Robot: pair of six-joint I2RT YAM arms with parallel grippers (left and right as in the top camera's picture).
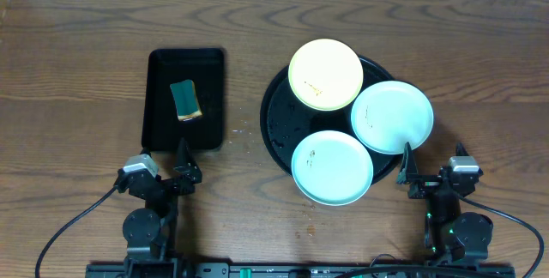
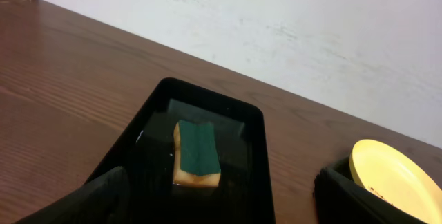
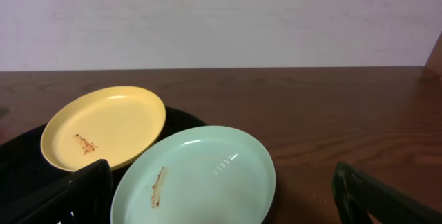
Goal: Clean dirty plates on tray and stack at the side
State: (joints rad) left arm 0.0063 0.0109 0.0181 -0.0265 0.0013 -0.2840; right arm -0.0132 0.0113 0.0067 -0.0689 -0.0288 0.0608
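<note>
Three plates rest on the round black tray (image 1: 276, 115): a pale yellow plate (image 1: 325, 74) at the back, a mint-green plate (image 1: 392, 117) on the right rim and another mint-green plate (image 1: 332, 167) at the front. Brown smudges show on the yellow plate (image 3: 103, 126) and the right mint plate (image 3: 197, 179). My left gripper (image 1: 183, 153) is open at the near edge of the rectangular tray, holding nothing. My right gripper (image 1: 407, 165) is open just before the right mint plate, apart from it.
A small rectangular black tray (image 1: 185, 98) on the left holds a green-and-yellow sponge (image 1: 185, 99), also seen as the sponge (image 2: 197, 153) in the left wrist view. Bare wooden table (image 1: 86, 72) surrounds both trays. A white wall (image 3: 221, 16) lies beyond the table's far edge.
</note>
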